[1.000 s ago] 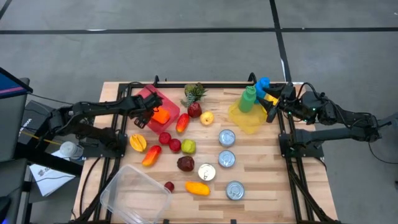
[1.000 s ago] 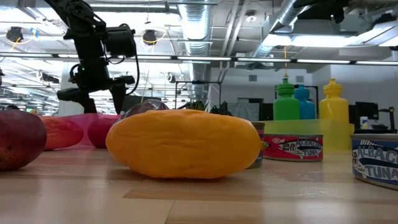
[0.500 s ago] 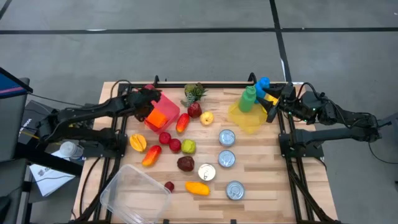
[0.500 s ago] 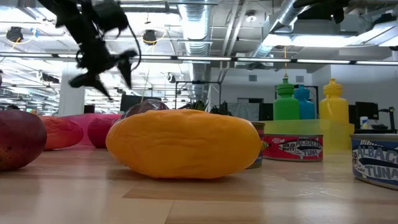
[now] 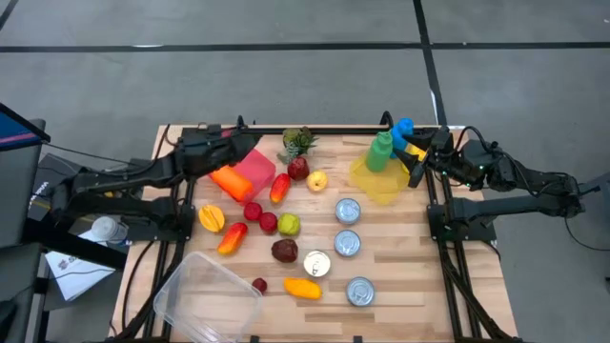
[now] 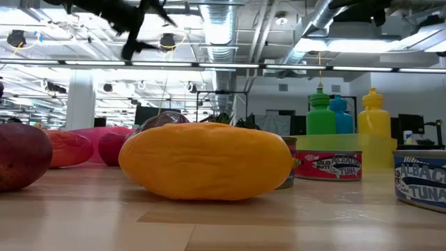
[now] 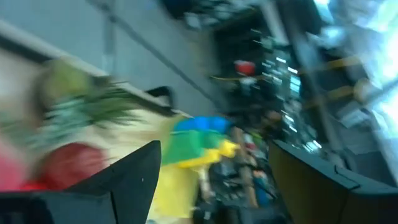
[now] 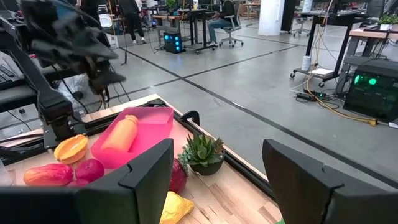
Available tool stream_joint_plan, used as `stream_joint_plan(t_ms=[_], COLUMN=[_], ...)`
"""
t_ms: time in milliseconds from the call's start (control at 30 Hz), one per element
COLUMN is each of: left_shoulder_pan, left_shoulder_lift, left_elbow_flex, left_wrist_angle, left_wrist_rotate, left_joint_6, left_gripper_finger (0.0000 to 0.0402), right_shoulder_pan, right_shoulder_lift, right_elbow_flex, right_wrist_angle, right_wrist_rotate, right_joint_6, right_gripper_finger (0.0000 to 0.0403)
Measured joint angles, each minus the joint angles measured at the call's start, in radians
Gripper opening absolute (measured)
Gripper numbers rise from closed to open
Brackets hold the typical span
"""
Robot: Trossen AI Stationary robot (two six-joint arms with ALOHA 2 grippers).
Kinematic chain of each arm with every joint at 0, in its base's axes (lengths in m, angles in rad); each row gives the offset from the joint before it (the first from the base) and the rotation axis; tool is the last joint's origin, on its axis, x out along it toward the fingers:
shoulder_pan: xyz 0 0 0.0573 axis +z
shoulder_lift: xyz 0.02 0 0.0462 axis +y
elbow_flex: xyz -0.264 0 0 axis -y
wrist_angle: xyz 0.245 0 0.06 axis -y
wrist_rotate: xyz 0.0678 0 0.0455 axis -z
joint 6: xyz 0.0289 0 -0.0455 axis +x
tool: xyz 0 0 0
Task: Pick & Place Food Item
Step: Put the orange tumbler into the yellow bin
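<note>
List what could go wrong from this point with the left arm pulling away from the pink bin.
1. The left gripper is open and empty, swinging fast over the far edge; it could clip the pink bin or the succulent beside it.
2. The orange item lies at the bin's low edge in the high view; a nudge might roll it out toward the red fruit.
3. The right gripper waits close to the bottles, which could tip.

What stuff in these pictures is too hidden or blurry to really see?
- Left wrist view: motion blur smears everything; the plant and bottles are only coloured shapes.
- Low view: the big orange fruit hides most food behind it; the left gripper is a blurred streak near the top edge.
- High view: the clear container is cut off by the bottom edge.
- Tuna can: cut by the low view's right edge.
</note>
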Motion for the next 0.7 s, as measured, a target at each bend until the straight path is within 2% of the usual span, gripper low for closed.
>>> stream_joint_plan(t_ms=[100,233,400,567,700], left_shoulder_pan=[-0.027,-0.044,-0.046,-0.074,-0.079], left_shoulder_lift=[0.013,0.016,0.016,0.017,0.017], left_elbow_flex=[0.001,0.001,0.001,0.025,0.096], left_wrist_angle=[0.121,0.268,0.381,0.346,0.168], left_wrist_rotate=[0.004,0.029,0.146,0.161,0.161], left_joint_6=[0.08,0.094,0.21,0.3,0.392], left_gripper_finger=[0.0285,0.0279,0.0284,0.0307,0.0326], right_shoulder_pan=[0.0,0.0,0.0,0.0,0.0], right_shoulder_lift=[0.0,0.0,0.0,0.0,0.0], right_elbow_flex=[0.0,0.0,0.0,0.0,0.0], right_wrist_angle=[0.0,0.0,0.0,0.0,0.0], right_wrist_rotate=[0.0,0.0,0.0,0.0,0.0], right_joint_6=[0.018,0.026,0.026,0.026,0.026], right_gripper_finger=[0.0238,0.0238,0.0238,0.0238,0.0238])
